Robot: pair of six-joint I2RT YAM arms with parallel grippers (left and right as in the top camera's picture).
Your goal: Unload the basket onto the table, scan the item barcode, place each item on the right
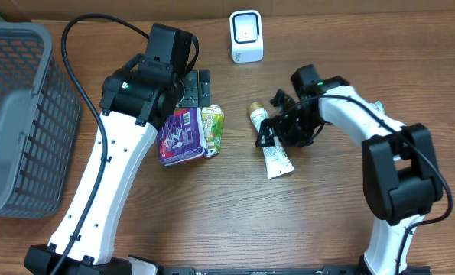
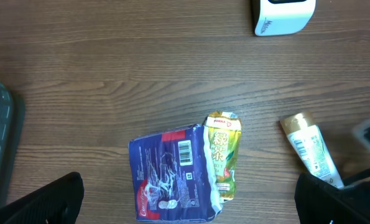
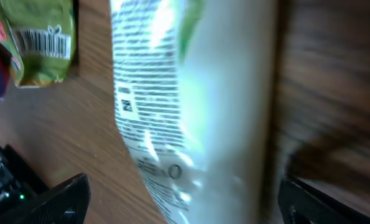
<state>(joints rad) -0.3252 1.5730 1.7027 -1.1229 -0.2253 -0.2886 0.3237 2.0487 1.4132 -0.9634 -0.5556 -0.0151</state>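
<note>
Wooden table, on which we see the left gripper spread wide above the purple packet and the right gripper parted astride the white tube

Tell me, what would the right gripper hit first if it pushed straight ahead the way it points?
Probably the white tube lying on the wooden table: the open right gripper points down at it, seemingly from close above.
</note>
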